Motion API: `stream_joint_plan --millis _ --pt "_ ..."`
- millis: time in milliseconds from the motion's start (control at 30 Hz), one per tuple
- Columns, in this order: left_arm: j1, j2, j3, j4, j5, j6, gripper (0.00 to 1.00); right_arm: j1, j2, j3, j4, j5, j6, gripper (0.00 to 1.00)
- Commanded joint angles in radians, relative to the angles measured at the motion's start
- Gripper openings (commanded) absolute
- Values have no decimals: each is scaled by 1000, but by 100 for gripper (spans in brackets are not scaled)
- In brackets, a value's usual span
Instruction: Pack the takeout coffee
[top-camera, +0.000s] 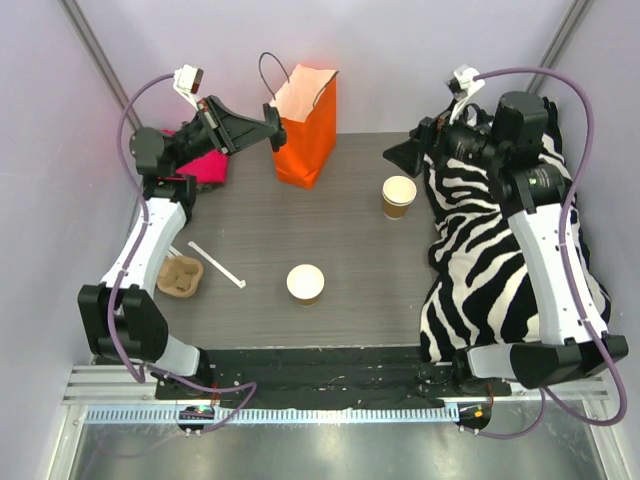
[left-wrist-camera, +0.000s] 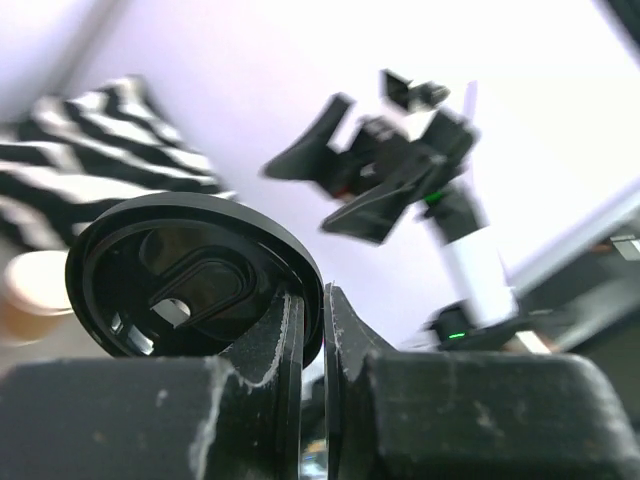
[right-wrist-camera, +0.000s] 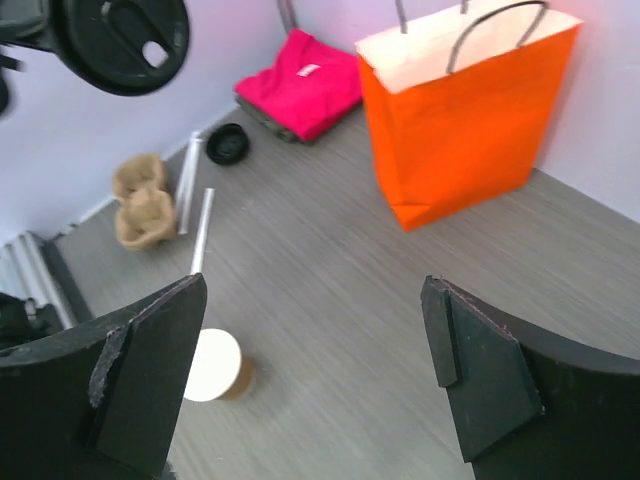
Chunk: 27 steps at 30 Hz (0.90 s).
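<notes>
- The left gripper (left-wrist-camera: 312, 300) is up in the air, its fingers pressed onto the rim of a black lid (left-wrist-camera: 190, 275). It pinches the lid on edge, so the disc stands out to one side of the fingers.
- The right gripper (right-wrist-camera: 315, 300) hangs above the table (right-wrist-camera: 330, 250) with its fingers spread wide and nothing between them.
- Just below the right gripper, under the finger on the arms' side, stands a cup (right-wrist-camera: 215, 365). It is brown outside, white inside and uncovered.
- From overhead, the left gripper sits right at the top corner of the orange bag (top-camera: 305, 125), which stands upright with its mouth open. Whether the two touch I cannot tell.
- Below and behind the left gripper lies a folded pink cloth (top-camera: 205, 165), with a spare lid (right-wrist-camera: 228, 143) on the table just beside it.
- A second cup (top-camera: 305, 283), also uncovered, stands well apart from both grippers, in the middle of the table towards the arms' bases.
- Farther down from the left gripper, towards that arm's base, sits the brown tray (top-camera: 181, 275), with white straws (right-wrist-camera: 200, 215) lying beside it.
- Behind the right gripper, a zebra cloth (top-camera: 490, 270) is spread under that arm, along the table's side.
</notes>
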Motion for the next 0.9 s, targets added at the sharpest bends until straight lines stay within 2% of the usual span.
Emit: stream_joint_plan --millis 0,167,200,267,300,433,567,667,867 --pt "-27 0 -30 533 -49 -461 0 41 -62 -94 233 -80 193 98" --pt "-122 -37 -42 793 -3 -443 1 84 -68 -169 377 -134 419 94" --pt "-137 -45 -47 806 8 -427 1 90 -63 -184 452 -137 526 93" --pt "-169 -57 -70 809 17 -377 1 104 -54 -227 541 -143 635 90" --pt "-171 -57 -75 809 16 -371 1 108 -46 -235 653 -146 759 88" --pt "-171 -50 -67 797 -10 -335 0 134 19 -260 894 -171 1058 78" --pt "-171 -34 -36 757 -21 -300 0 193 32 -237 939 -163 1087 72" --pt "-172 -25 -32 751 -26 -292 0 237 42 -215 867 -137 1012 69" --pt "-172 -31 -47 739 -12 -274 0 268 75 -200 855 -117 1026 61"
